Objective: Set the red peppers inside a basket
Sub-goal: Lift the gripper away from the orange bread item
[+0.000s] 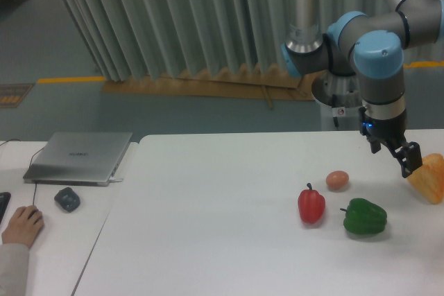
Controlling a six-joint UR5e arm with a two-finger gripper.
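The small glossy red bell pepper [311,205] with its short dark stem stands upright on the white counter [208,206], toward the right and fairly near. Just to its right lies a green bell pepper [365,217], close but apart from it, and a little farther back sits a small brownish-orange egg-shaped thing [337,180]. The end effector [402,157] hangs at the far right, above the counter and well apart from the red pepper. Its dark fingers point down and to the right, beside an orange-yellow object [430,178] at the frame's edge. The fingers are apart, but it cannot be told from this angle whether they touch that orange object.

The likely trouble, in my judgement, is crowding. The green pepper sits so near the red one that a descent slightly off to the right could nudge or catch the wrong pepper. The red pepper's smooth, rounded skin may also slip or roll under a pinch that is off centre.

No basket can be clearly made out. The orange-yellow thing is cut off by the right edge, so what it is remains uncertain. At the far left a closed grey laptop [78,157], a dark mouse-like lump [66,199] and a person's hand [23,225] sit on a separate surface.
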